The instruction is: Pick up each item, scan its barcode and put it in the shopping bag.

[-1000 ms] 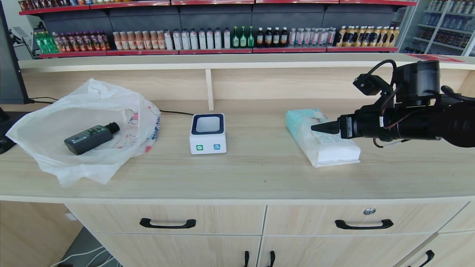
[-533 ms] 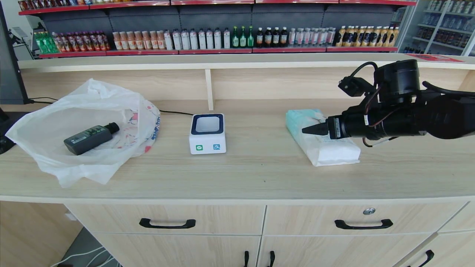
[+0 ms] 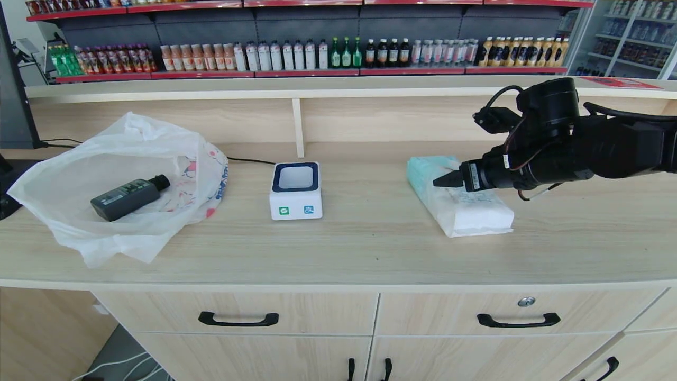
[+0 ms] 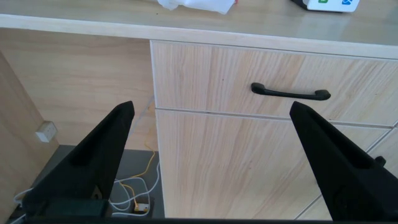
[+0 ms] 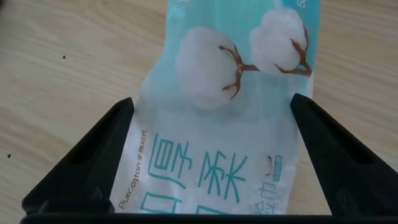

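Right wrist view is showing me the tissue pack [image 5: 230, 124] lying flat on the counter [image 5: 68, 56], directly under the right pincer [image 5: 211, 102]. The pincer's two fingers are standing wide apart, one lining up with each long edge of the pack, so the pack's width is sitting between them. I cannot tell whether the fingertips are touching the wrapper.

From the head view I am seeing the right pincer [image 3: 441, 180] pointing leftward over the far half of the tissue pack [image 3: 457, 198], which is resting on the right part of the counter [image 3: 370, 243]. The scanner [image 3: 296, 189] is sitting near the middle, well apart from the pack. The shopping bag [image 3: 106, 174] is lying open on the left part of the counter, with a dark bottle [image 3: 129, 197] lying on its side inside it.

The left pincer [image 4: 211, 106] is hanging a little above counter level with its fingers spread wide, facing the drawer front and its black handle [image 4: 290, 93].
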Controlling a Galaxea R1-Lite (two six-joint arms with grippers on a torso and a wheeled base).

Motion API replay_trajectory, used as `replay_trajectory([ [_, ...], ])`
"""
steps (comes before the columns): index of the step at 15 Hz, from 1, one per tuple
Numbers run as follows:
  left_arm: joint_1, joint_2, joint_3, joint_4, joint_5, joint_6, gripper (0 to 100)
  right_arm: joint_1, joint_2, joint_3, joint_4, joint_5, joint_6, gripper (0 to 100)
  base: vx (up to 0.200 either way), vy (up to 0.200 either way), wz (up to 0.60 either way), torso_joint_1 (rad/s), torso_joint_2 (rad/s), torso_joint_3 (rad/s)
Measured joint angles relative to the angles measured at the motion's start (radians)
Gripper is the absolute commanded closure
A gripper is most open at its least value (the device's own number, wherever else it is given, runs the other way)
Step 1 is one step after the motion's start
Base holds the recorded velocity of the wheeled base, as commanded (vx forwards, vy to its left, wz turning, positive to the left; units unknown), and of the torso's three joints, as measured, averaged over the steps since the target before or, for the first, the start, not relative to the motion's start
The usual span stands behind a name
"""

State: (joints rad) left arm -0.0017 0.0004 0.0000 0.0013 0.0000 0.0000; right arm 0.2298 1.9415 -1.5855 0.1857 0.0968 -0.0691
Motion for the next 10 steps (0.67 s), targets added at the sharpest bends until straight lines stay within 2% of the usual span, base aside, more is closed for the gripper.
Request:
replay_trajectory([
  [3,0.0,0.0,0.0,0.0,0.0,0.0,0,0.0,0.016,-0.002,0.048,-0.033,-0.022,0,0.0,0.0,0.0,0.0,0.0,0.0],
  [10,0.0,0.0,0.0,0.0,0.0,0.0,0,0.013,0.074,-0.062,0.105,-0.034,-0.072,0,0.0,0.0,0.0,0.0,0.0,0.0],
])
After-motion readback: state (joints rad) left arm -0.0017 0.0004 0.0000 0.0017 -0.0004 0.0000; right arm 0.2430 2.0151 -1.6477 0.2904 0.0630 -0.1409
